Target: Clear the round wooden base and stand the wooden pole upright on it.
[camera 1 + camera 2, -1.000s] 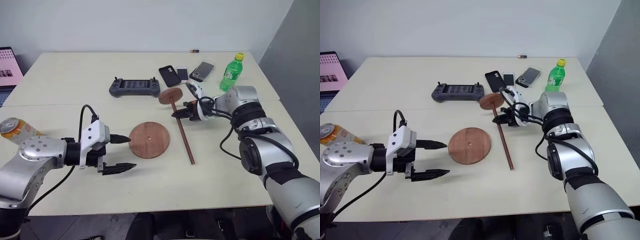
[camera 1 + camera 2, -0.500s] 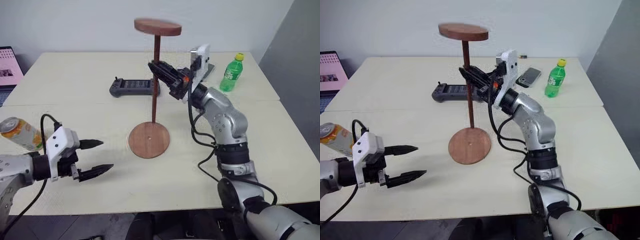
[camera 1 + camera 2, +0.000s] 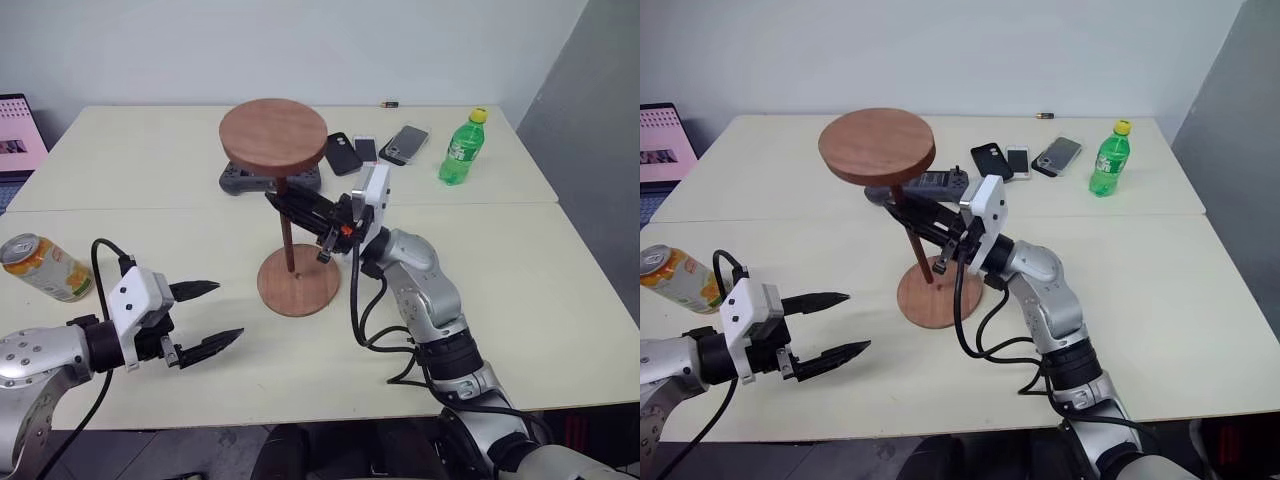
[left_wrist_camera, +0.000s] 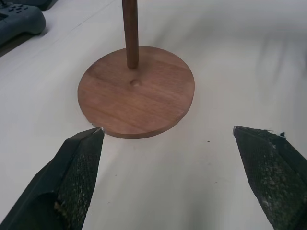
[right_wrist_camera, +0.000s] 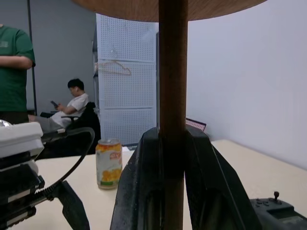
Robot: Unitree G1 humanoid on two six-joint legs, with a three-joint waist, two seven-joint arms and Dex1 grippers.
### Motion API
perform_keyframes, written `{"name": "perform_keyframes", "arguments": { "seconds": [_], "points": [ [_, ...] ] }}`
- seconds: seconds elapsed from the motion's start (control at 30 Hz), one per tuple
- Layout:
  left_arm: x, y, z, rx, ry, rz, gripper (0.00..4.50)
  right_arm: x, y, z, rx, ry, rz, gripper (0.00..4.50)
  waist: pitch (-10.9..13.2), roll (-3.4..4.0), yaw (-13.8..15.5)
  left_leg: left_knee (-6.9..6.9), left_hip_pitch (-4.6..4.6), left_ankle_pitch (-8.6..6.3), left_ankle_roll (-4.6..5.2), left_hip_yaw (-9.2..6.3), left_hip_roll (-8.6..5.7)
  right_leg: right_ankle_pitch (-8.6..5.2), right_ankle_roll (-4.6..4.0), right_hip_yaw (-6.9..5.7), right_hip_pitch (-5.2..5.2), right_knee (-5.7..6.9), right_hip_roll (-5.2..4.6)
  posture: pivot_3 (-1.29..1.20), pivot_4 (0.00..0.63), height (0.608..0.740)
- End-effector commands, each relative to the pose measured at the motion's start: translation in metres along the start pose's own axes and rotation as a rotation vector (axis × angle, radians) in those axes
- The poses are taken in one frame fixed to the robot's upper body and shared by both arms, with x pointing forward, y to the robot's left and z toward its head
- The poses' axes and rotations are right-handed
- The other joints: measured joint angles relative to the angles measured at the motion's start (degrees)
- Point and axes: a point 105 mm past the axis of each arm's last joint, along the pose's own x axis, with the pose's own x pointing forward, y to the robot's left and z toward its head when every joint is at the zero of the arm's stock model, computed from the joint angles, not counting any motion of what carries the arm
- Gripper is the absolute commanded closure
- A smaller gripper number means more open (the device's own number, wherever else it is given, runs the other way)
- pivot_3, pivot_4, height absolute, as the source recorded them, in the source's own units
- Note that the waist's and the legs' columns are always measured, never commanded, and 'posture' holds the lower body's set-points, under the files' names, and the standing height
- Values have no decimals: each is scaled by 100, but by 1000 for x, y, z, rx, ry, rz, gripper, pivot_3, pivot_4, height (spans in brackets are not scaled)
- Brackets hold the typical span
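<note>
— Two end effectors? What do they do?
— The right end effector [image 3: 300, 208] is clamped on the wooden pole [image 3: 287, 228], mid-frame, over the round wooden base [image 3: 299, 282]. The left end effector [image 3: 212, 315], lower left, is apart.

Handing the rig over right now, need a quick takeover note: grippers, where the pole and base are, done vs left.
Right gripper: shut on the wooden pole, mid-shaft, plate end up.
Left gripper: open, holding nothing, low over the table near the round wooden base.
Pole roughly upright, its lower end on the base just beside the centre hole, not in it.
Base has nothing else on it; orange drink can lies off to the left.
Done: base cleared, pole lifted and stood up.
Left: seat the tip in the hole, release, check it stands.
</note>
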Motion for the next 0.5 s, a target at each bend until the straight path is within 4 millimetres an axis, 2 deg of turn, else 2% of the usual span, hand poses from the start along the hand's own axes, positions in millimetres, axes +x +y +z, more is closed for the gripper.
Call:
{"name": "perform_keyframes", "arguments": {
  "seconds": [0.03, 0.5],
  "points": [
    [3, -2, 5, 43, -8, -18, 0, 1, 1, 3, -38, -18, 4, 4276, 0, -1, 1, 0, 0, 0, 0, 0, 0, 0, 0, 0, 0, 0, 0, 0, 150, 740],
    [6, 1, 7, 63, -5, -33, 0, 0, 5, -11, -53, 1, 0, 4276, -1, -1, 0, 1, 0, 0, 0, 0, 0, 0, 0, 0, 0, 0, 0, 0, 150, 740]
  ]
}}
